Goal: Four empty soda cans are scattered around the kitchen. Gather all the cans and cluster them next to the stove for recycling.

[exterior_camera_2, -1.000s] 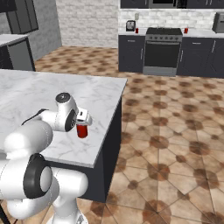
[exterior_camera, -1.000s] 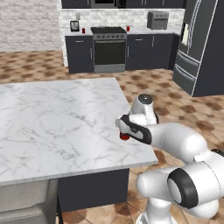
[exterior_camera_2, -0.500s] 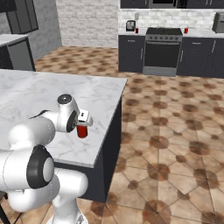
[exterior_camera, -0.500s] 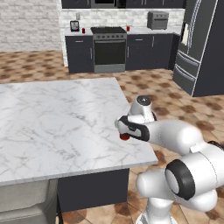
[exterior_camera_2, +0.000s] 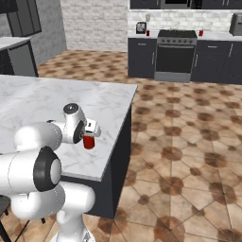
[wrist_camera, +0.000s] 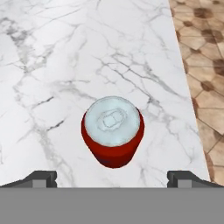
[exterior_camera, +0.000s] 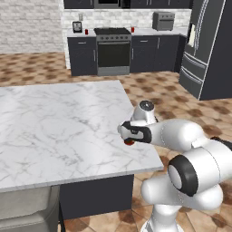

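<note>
Now wide apart, fingers up over the soda can, not touching. Standing upright near the table edge, close to the floor side. Likely empty, so light, thin and easy to dent or tip; best squeezed gently round the red sides. Compared with a second ago, hardly any change: same can, same spot, fingers open just as wide.

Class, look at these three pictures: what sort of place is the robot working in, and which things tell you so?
A home kitchen, rendered. A black stove stands between dark cabinets, a tall fridge is at the right, and a marble island counter holds a red soda can.
</note>
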{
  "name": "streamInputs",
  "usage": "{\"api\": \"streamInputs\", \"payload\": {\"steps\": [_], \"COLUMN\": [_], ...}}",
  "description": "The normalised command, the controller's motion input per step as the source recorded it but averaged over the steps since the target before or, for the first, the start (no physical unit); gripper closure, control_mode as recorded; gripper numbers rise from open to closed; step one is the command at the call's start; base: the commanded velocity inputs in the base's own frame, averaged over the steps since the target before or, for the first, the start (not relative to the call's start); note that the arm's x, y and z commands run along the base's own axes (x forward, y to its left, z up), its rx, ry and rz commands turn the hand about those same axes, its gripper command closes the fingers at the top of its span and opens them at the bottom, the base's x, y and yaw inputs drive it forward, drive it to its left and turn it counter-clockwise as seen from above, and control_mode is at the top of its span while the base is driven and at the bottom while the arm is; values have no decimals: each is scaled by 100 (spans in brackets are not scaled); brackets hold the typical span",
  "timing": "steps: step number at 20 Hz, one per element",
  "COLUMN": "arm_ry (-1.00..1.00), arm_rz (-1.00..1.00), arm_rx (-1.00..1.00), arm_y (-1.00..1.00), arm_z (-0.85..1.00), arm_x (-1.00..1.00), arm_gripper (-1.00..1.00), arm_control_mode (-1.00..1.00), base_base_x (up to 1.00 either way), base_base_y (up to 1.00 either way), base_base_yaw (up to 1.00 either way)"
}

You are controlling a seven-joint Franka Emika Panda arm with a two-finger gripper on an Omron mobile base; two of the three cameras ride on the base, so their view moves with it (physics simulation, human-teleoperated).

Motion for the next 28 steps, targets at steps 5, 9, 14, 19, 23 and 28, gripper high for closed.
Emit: {"api": "streamInputs", "payload": {"steps": [5,9,14,19,23,28], "arm_ry": [1,1,1,1,0,0], "arm_rz": [0,0,0,0,0,0], "arm_rx": [0,0,0,0,0,0], "arm_y": [3,0,0,1,2,0], "arm_z": [-13,-12,-11,-12,-15,-3], "arm_x": [16,20,21,18,3,0], "arm_gripper": [-100,-100,-100,-100,100,100], "arm_control_mode": [-100,-100,-100,-100,-100,-100], "base_base_x": [0,0,0,0,0,0], "base_base_y": [0,0,0,0,0,0], "base_base_yaw": [0,0,0,0,0,0]}}
